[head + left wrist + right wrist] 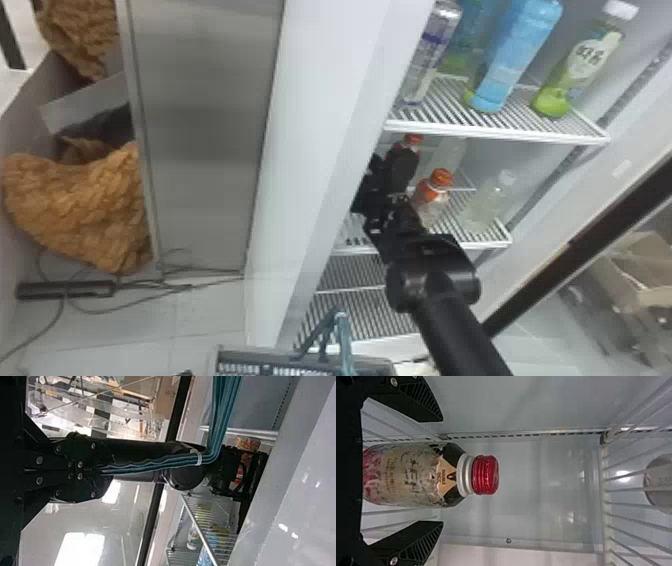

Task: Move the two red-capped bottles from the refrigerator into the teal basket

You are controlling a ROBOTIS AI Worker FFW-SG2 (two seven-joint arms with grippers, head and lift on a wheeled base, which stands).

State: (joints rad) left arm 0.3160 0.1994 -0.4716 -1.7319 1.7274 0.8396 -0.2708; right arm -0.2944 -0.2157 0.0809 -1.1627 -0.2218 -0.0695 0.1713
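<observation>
Right fingers (425,405) spread; upright red-capped bottle (415,475) in line with gap between them, right arm nearer. Left fingers (85,489) pinch teal basket handle (224,415).

The bottle (429,489) has a red cap (485,475), silver collar (465,475) and mottled beige label (407,475)

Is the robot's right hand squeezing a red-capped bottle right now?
No, the right gripper is open, with a gap between each finger and the red-capped bottle.
</observation>
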